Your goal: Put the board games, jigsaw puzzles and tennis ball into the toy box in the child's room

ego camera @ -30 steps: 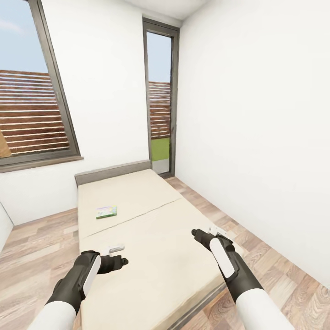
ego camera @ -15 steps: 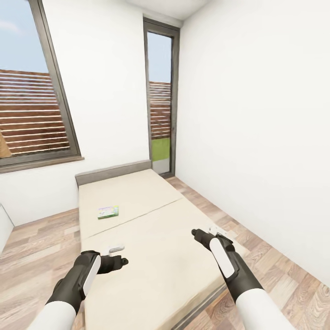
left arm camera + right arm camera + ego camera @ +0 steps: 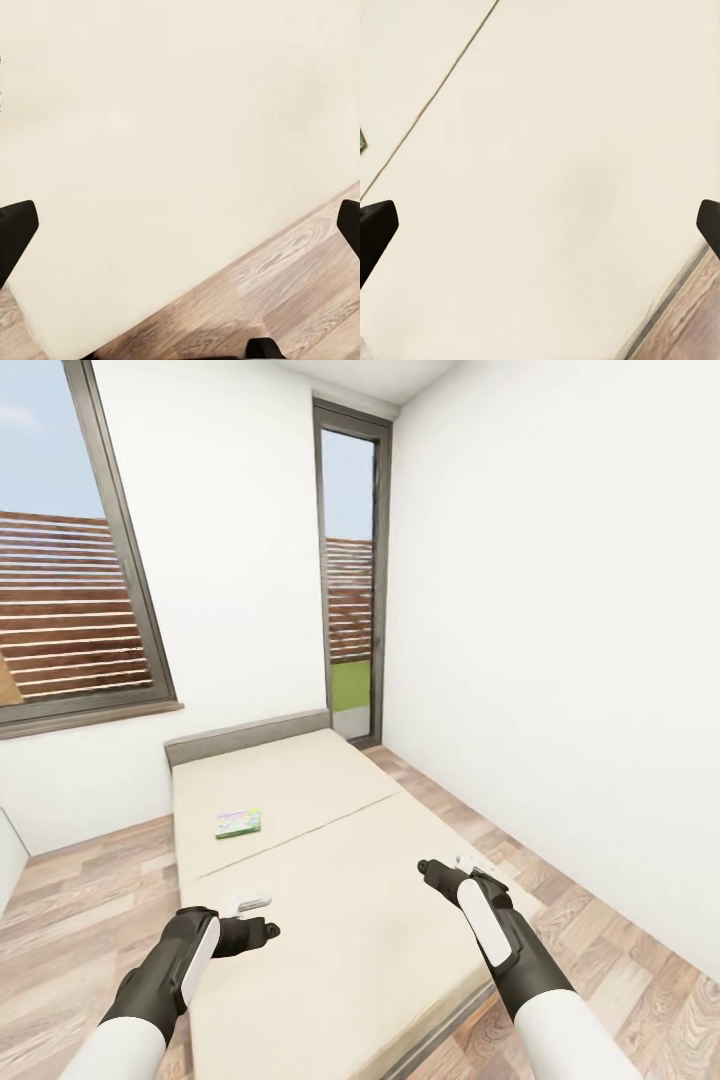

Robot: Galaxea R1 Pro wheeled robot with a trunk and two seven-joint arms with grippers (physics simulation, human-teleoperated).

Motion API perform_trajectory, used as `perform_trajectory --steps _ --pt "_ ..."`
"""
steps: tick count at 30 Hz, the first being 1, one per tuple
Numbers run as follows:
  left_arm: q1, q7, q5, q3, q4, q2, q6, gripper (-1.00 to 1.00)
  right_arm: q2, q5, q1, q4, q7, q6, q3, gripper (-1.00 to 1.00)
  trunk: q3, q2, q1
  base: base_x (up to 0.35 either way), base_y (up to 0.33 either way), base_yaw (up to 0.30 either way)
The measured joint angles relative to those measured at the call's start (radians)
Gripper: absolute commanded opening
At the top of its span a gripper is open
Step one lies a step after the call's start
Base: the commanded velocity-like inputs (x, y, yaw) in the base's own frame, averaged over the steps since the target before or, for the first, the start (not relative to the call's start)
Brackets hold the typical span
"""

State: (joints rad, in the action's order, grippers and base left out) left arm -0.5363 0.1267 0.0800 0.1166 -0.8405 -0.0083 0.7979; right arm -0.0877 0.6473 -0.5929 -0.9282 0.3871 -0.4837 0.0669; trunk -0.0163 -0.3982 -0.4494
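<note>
One green-edged board game [image 3: 238,823] lies flat on the bed [image 3: 330,920], nearer its headboard [image 3: 245,735] than its foot. Both the left end effector [image 3: 262,920] and the right end effector [image 3: 445,868] hang over the bed's foot end, fingers spread wide and empty.

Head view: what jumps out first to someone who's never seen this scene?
The wide beige bed running from the near edge up to a low grey headboard, with one small green-edged board game lying flat on its far half, left of centre. Next, the two black-and-white arms hanging over the near end, left gripper and right gripper, both empty with fingers spread in the wrist views. Tall dark-framed windows stand behind.
</note>
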Motion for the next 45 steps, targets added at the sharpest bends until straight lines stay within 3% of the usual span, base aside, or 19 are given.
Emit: perform_trajectory --steps 30,45 --pt "0.000 0.000 0.000 -0.002 0.001 0.000 0.000 1.00 0.000 0.000 0.000 0.000 0.000 0.000 0.000 1.00 0.000 0.000 0.000 0.000 0.137 -0.224" --pt "0.000 0.000 0.000 -0.002 0.000 -0.001 0.000 1.00 0.000 -0.001 0.000 0.000 -0.001 0.001 0.000 1.00 0.000 0.000 0.000 0.000 0.155 -0.045"
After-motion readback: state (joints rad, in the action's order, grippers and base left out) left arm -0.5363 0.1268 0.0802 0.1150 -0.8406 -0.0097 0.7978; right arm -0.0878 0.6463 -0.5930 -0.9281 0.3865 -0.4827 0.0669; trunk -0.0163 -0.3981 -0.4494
